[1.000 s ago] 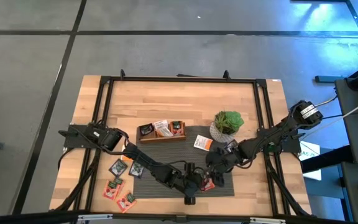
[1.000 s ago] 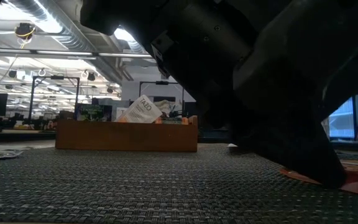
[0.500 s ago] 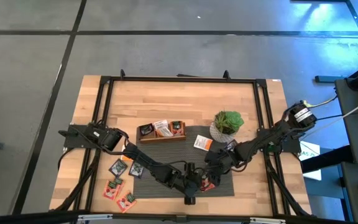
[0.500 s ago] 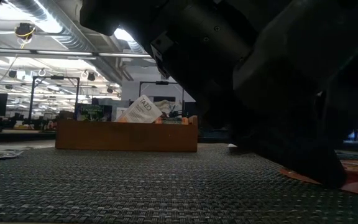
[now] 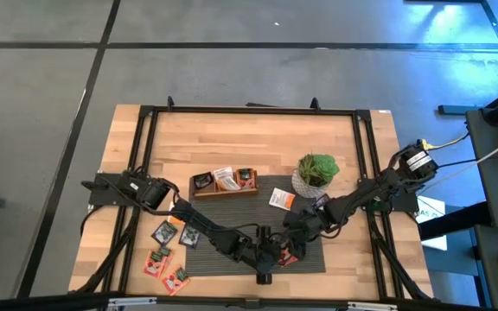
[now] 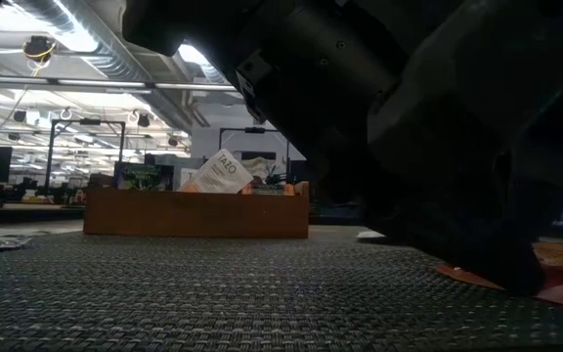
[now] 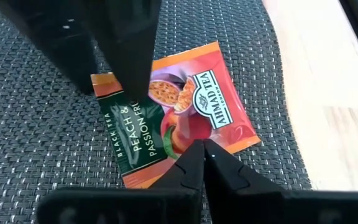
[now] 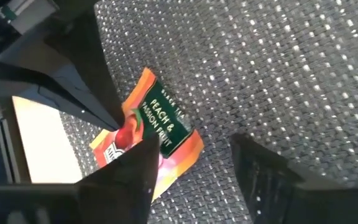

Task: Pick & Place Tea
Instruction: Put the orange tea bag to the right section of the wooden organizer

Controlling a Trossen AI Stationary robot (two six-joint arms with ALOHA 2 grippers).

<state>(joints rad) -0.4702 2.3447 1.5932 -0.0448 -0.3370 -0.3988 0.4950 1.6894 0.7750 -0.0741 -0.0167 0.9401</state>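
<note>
An orange-red tea sachet [image 7: 179, 118] with a green end lies flat on the dark woven mat [image 5: 232, 226] near the table's front edge. It also shows in the high view [image 5: 289, 257] and the right wrist view [image 8: 157, 134]. My left gripper [image 7: 199, 147] is shut with its tips on the sachet; it shows in the high view too [image 5: 280, 253]. My right gripper [image 8: 191, 146] is open and low over the sachet's green end, coming from the table's right [image 5: 294, 237]. One of its fingers [image 7: 132, 68] stands over the sachet, the other [image 7: 67, 56] over the mat beside it. My left gripper sets its shut fingertips on the sachet's orange face, near the middle of one long edge [image 7: 194, 138], slanting down from the table's left. The sachet lies flat on the mat under them. My right gripper has one fingertip over the green end [image 7: 135, 102]; I cannot tell whether it touches.
A long wooden tray [image 5: 225, 181] with several sachets stands at the mat's far edge; it also shows in the low view [image 6: 195, 210]. A potted plant [image 5: 318, 170] and a white-orange sachet [image 5: 281, 198] lie to its right. Several sachets [image 5: 167, 250] lie at the front left.
My right gripper has crept a little toward the table's left and closer over the orange-red sachet. The sachet and my left gripper have stayed where they were.
</note>
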